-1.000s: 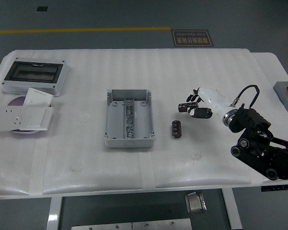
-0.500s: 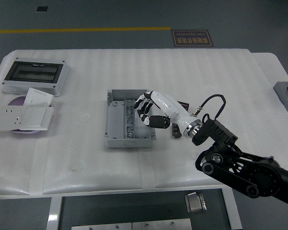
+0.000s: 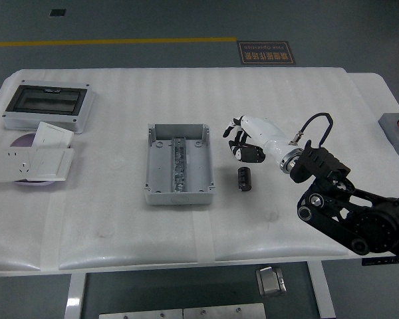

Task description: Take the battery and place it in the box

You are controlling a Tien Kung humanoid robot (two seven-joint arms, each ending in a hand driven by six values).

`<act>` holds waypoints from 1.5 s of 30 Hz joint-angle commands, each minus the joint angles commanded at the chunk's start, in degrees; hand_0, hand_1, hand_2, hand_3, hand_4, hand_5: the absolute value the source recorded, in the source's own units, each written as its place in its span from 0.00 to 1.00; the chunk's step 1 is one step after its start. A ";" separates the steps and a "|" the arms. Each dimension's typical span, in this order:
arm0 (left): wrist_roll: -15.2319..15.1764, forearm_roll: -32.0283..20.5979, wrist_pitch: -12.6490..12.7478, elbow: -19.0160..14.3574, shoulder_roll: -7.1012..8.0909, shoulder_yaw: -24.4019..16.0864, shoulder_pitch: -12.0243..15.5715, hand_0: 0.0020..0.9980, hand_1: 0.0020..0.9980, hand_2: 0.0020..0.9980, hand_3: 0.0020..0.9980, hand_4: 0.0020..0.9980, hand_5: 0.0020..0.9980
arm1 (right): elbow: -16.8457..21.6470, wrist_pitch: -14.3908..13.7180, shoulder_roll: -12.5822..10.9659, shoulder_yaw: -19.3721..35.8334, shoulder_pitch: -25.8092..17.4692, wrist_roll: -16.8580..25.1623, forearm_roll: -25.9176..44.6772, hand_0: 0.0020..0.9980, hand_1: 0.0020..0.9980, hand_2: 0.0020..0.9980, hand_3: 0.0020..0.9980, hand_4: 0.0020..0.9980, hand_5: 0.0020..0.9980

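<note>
The battery (image 3: 244, 179), a short dark cylinder, lies on the white table (image 3: 120, 219) just right of the box. The box (image 3: 179, 164) is an open grey plastic enclosure with a metal rail along its middle. My right hand (image 3: 243, 141), white with black fingers, hovers a little above and behind the battery, to the right of the box's far corner. Its fingers are loosely bent and hold nothing. The black right arm (image 3: 346, 206) comes in from the lower right. The left arm is out of sight.
A grey enclosure with a clear lid (image 3: 46, 106) stands at the far left, with white socket plates (image 3: 33, 159) on a purple disc (image 3: 18, 141) in front of it. A grey block (image 3: 398, 133) sits at the right edge.
The right hand swung left over the box half a second ago, then came back right to a spot above the battery. The battery has not moved.
</note>
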 joint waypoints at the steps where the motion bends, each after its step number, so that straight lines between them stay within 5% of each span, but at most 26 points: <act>1: 0.03 0.05 0.01 0.00 0.00 -0.10 0.00 0.68 0.71 0.67 0.63 0.63 0.21 | -1.14 1.03 0.22 -0.51 0.41 -0.45 -0.43 0.74 0.50 0.54 0.67 0.41 0.12; 4: 0.03 -0.02 0.04 0.00 -0.04 0.01 0.00 0.68 0.71 0.67 0.63 0.63 0.21 | -4.12 3.38 1.05 -0.70 1.10 -1.22 -2.07 0.74 0.50 0.54 0.67 0.41 0.12; 5: 0.02 -0.05 0.06 0.00 -0.05 0.07 0.01 0.68 0.71 0.66 0.63 0.63 0.21 | -4.70 3.78 1.22 -0.41 1.16 -1.30 -2.49 0.87 0.66 0.74 0.86 0.68 0.28; 9: 0.03 -0.07 0.07 0.00 -0.12 0.08 0.03 0.68 0.71 0.66 0.63 0.63 0.21 | -5.20 4.13 1.50 1.12 1.16 -1.32 -3.66 0.87 0.66 0.74 0.86 0.68 0.28; 10: 0.03 -0.08 0.06 0.00 -0.14 0.09 0.02 0.68 0.71 0.65 0.62 0.63 0.21 | -5.15 4.10 1.55 1.44 1.17 -1.33 -3.89 0.94 0.71 0.79 0.99 0.78 0.34; 16: -0.07 -0.85 0.17 0.00 -0.14 0.61 -0.04 0.68 0.71 0.64 0.62 0.63 0.22 | -5.18 4.94 2.00 2.79 0.91 -1.68 -3.78 0.95 0.71 0.77 1.00 0.83 0.38; 29: 0.03 -1.71 0.15 0.00 -0.08 0.71 -0.21 0.68 0.71 0.64 0.62 0.62 0.21 | -14.40 5.52 4.63 -2.29 4.02 -1.39 -2.75 0.94 0.64 0.67 0.91 0.85 0.42; 39: -0.13 -2.67 0.34 0.00 -0.17 0.97 -0.39 0.68 0.71 0.63 0.62 0.62 0.21 | -15.00 2.62 4.10 -5.85 5.21 -0.77 -4.89 0.92 0.61 0.62 0.89 0.86 0.44; 40: -0.18 -2.79 0.38 0.00 -0.17 1.05 -0.41 0.68 0.71 0.63 0.62 0.61 0.21 | -15.00 2.56 4.07 -6.08 5.24 -0.78 -5.01 0.75 0.47 0.48 0.68 0.73 0.38; 45: -0.37 -3.07 0.54 0.00 -0.19 1.32 -0.47 0.68 0.71 0.63 0.62 0.61 0.21 | -15.51 2.35 4.19 -7.09 5.39 -0.67 -4.83 0.75 0.47 0.48 0.68 0.73 0.38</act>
